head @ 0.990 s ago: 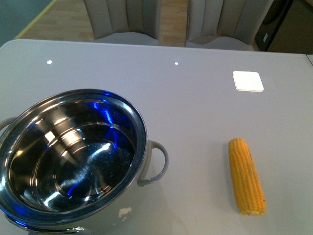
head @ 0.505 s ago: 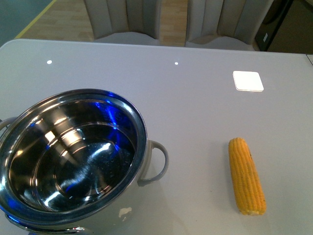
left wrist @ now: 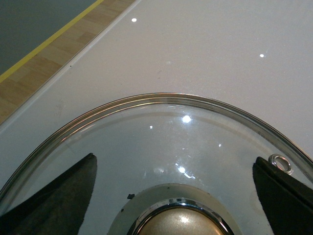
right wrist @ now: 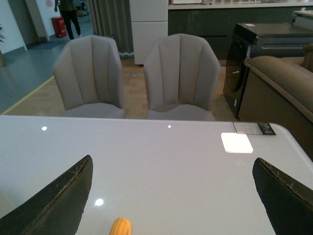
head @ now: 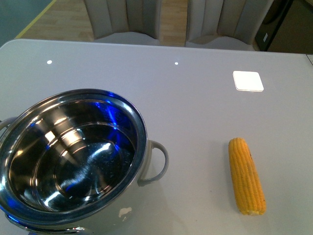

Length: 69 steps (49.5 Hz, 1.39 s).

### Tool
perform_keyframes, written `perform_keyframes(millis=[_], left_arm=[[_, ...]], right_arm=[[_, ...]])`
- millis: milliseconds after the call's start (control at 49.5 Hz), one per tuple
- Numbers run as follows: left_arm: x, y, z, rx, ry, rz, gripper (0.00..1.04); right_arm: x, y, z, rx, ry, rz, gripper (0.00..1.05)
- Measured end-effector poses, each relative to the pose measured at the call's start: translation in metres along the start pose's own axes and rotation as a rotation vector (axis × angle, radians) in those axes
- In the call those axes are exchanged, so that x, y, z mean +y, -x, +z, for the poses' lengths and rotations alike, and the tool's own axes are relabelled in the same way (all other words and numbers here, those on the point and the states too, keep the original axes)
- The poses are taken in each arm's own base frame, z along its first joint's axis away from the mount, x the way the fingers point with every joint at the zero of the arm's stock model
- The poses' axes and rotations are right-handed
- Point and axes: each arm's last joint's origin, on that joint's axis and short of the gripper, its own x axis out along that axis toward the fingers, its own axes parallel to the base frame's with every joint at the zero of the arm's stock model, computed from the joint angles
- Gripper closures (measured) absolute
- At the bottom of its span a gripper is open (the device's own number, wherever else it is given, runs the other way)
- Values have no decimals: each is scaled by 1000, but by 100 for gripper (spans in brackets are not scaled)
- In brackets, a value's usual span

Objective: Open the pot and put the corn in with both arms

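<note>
Corn (head: 247,176) lies on the white desk (head: 195,112) toward the near right corner. It runs from near to far with its rounded tip pointing at the far edge, and it is well apart from the pot (head: 142,131). The pot stands uncovered at the near left corner, part of it cut off by the front view. Its mirror-bright inside is bare, and one pale loop handle (head: 159,161) sticks out toward the corn.

Compared with a second ago, neither pot nor corn has shifted. Only the blue gleam and the bright streaks inside the steel have crept a little.

Neither arm shows from the front. The left wrist camera shows the left gripper (left wrist: 174,158) with its two dark fingers (left wrist: 63,196) spread wide. The glass lid (left wrist: 146,127) is close beneath them, near the desk's left edge. The lid's metal knob (left wrist: 181,223) sits between the jaws, and neither finger touches it. Beside one finger is a small ringed vent (left wrist: 280,164). I cannot tell whether the lid rests on the desk.

The right gripper (right wrist: 172,159) is spread just as wide and holds nothing. It hangs over the near side of the desk, looking across toward the far edge. The corn's tip (right wrist: 120,226) just pokes into that view, below and between the jaws. A white square pad (head: 248,81) lies toward the far right corner, and two grey chairs (right wrist: 88,73) stand behind the far edge.
</note>
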Motion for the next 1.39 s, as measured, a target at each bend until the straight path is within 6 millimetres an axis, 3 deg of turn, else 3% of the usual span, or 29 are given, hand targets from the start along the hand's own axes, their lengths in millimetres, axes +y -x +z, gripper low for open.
perform_keyframes(millis=[101, 263, 546, 768, 1071, 1253, 1395], left_arm=[[1, 4, 5, -1, 4, 12, 8], [7, 29, 47, -80, 10, 14, 7], [16, 109, 123, -218, 40, -24, 7], [-3, 180, 166, -323, 1, -86, 7], [-17, 235, 167, -329, -28, -153, 7], [-17, 243, 160, -315, -17, -153, 8], [-40, 254, 147, -414, -69, -315, 37]], right_arm=[[0, 0, 0, 0, 0, 0, 9], [0, 0, 0, 0, 0, 0, 9], [0, 0, 0, 0, 0, 0, 9], [0, 0, 0, 0, 0, 0, 9], [0, 0, 0, 0, 0, 0, 9], [0, 0, 0, 0, 0, 0, 9], [0, 0, 0, 0, 0, 1, 9]])
